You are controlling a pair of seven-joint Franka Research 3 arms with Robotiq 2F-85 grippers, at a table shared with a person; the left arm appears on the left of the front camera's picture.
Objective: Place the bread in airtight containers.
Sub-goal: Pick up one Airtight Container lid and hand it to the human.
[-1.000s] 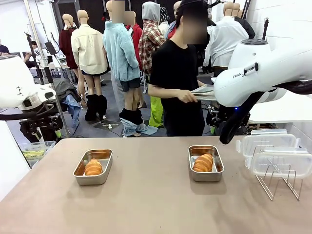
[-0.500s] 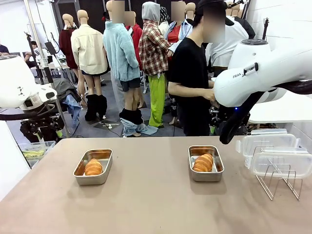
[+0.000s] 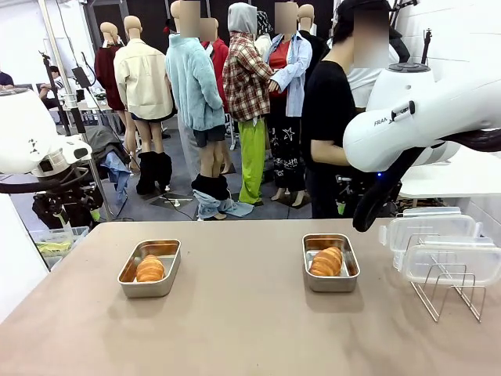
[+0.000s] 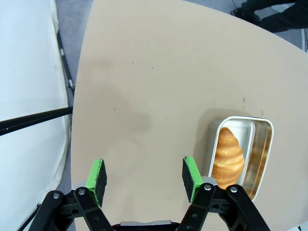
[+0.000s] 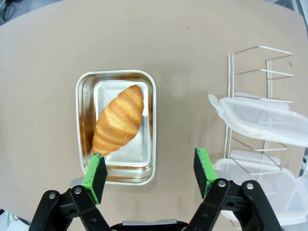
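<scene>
One broad tabletop (image 3: 250,337) carries two steel tins, the left tin (image 3: 149,289) at centre left and the right tin (image 3: 332,283) at centre right, each with a croissant (image 3: 326,262) already lying inside. I judge the pastries light, flaky and easily crushed, so any hold should be a gentle pinch across the thick middle. The clear lids (image 3: 438,233) on the wire rack (image 3: 450,296) at lower right look stiff but slick. My left fingers (image 4: 192,177) and right fingers (image 5: 95,175) stand wide apart, holding nothing. Since a second ago only the person (image 3: 329,117) behind has drifted rightward; tins and croissants haven't budged.
</scene>
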